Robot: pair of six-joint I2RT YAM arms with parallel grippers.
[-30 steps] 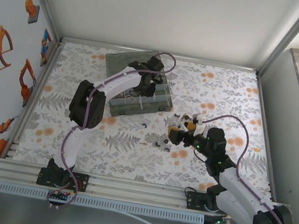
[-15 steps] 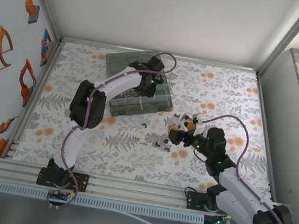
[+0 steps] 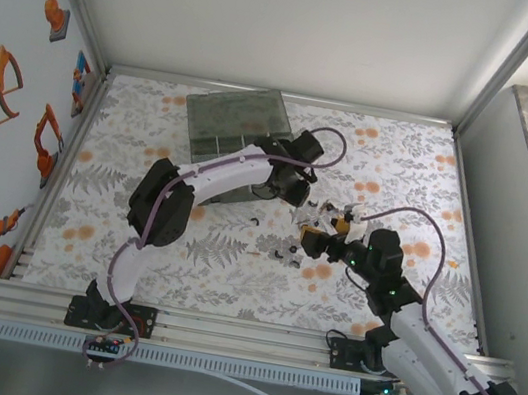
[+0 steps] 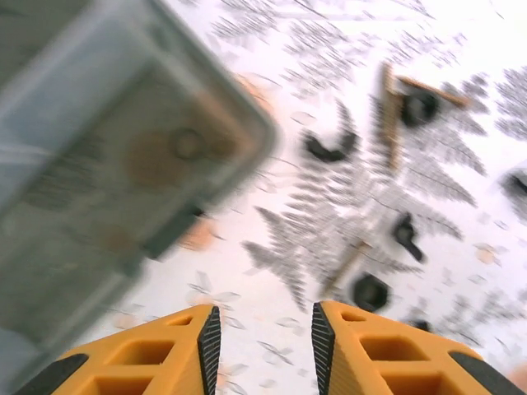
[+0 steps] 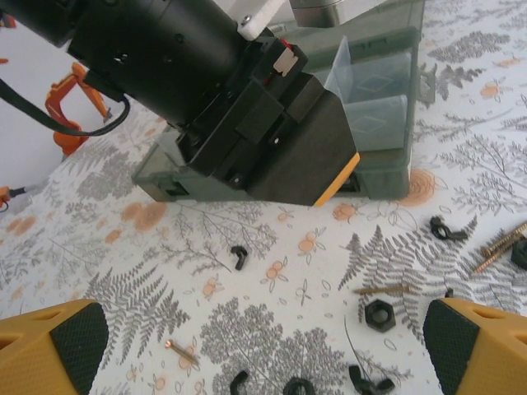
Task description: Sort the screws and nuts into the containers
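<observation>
**Over the fern-print table, two grippers stand above the loose hardware**

Toward the far left of the table (image 3: 88,219), a white surface printed with grey ferns and orange blossoms, sits the smoky-grey transparent plastic organiser box (image 5: 383,156). Its hinged lid (image 3: 230,111) lies open on the far side. Thin clear dividers split the box into small rectangular compartments (image 5: 375,86).

Just beside the box's near right corner hangs the left gripper (image 4: 263,329). Its orange fingers are parted a modest way, with bare table showing between them and nothing held. From its wrist the picture is smeared: the box corner is a grey blur on the left, and a few small black pieces (image 4: 370,292) lie on the fern print ahead, too soft to name.

Right of the box, near the middle of the table, the screws and nuts (image 3: 275,253) lie scattered in a loose patch. The right gripper (image 5: 263,337) is well above this patch, facing the box, its fingers spread as wide as its wrist view allows and gripping nothing. Between those fingers lie a black hexagonal nut (image 5: 380,313), a tiny copper-coloured screw (image 5: 183,352) further left, and a brass-coloured screw (image 5: 502,247) at the right edge. Several small black curved bits (image 5: 239,257) lie apart on the table, none touching either gripper.
</observation>
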